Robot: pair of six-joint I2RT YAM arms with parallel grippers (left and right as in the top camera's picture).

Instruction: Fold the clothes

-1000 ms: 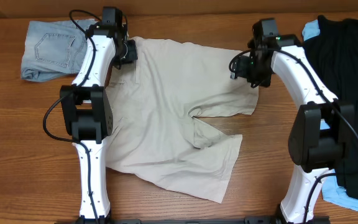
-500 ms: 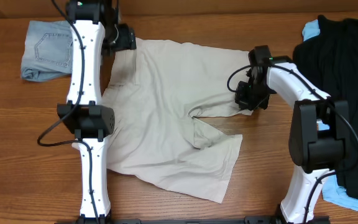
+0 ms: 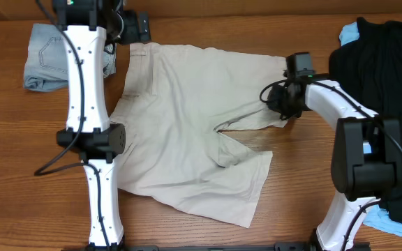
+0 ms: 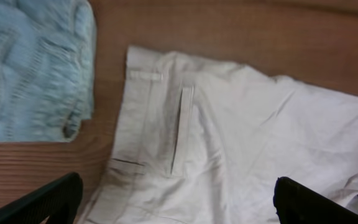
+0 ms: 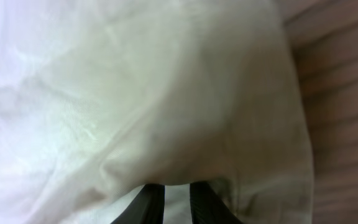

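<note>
Large beige khaki shorts (image 3: 187, 118) lie spread flat on the wooden table, waistband to the left and legs to the right. My left gripper (image 3: 135, 28) hangs open just beyond the waistband's far corner, holding nothing. In the left wrist view its gripper (image 4: 179, 205) has both fingers wide apart over the shorts' (image 4: 229, 137) pocket slit and belt loop. My right gripper (image 3: 279, 104) sits at the hem of the far leg. The right wrist view shows that gripper (image 5: 178, 199) shut on a fold of the beige cloth (image 5: 135, 106).
Light-blue denim shorts (image 3: 51, 56) lie folded at the far left, close to the waistband, and also appear in the left wrist view (image 4: 30, 68). A black garment (image 3: 389, 84) over a pale-blue one (image 3: 351, 31) is piled at the right edge.
My left gripper opened, let go of the waistband corner and drew back toward the far edge. My right gripper dropped onto the far leg's hem and shut on the cloth.
</note>
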